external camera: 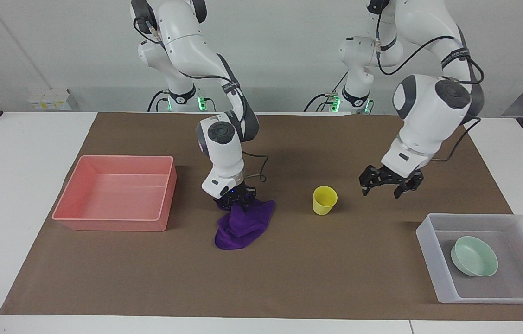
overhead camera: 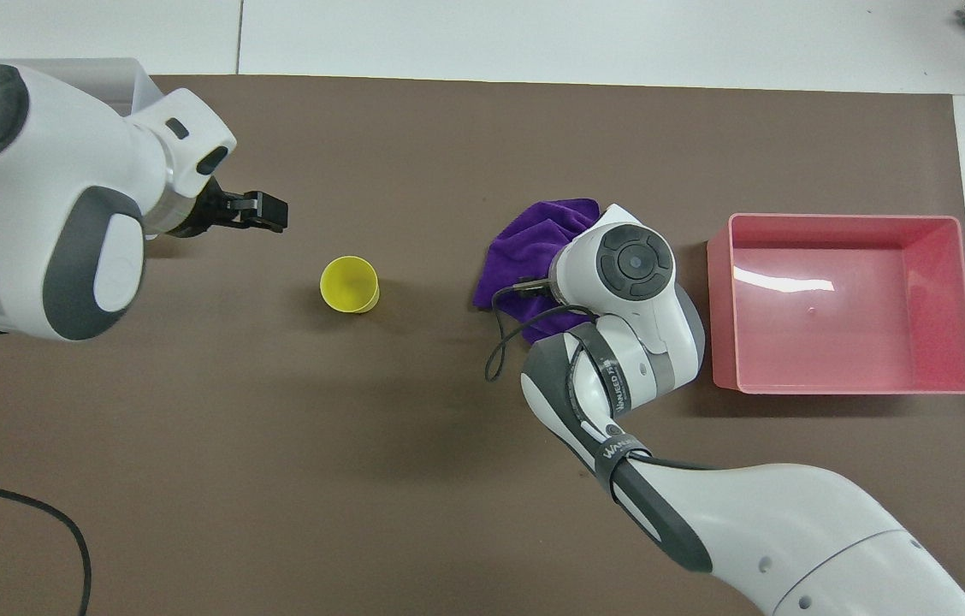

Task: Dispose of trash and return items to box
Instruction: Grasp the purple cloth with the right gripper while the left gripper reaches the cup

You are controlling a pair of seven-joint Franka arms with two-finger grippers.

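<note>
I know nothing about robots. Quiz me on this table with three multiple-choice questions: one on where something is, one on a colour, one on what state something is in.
1. Where is the mint-green bowl?
A. In the pink bin
B. In the translucent tray
C. On the brown mat beside the cup

2. What colour is the cloth under the right gripper?
A. Purple
B. Yellow
C. White

3. How does the yellow cup stand?
A. Tipped on its side
B. Upside down
C. Upright, mouth up

Answers:
1 B: the mint-green bowl sits on the floor of the translucent tray, while the pink bin holds nothing visible.
2 A: the cloth bunched under the right gripper is deep purple.
3 C: the yellow cup stands on the brown mat with its open mouth facing up.
</note>
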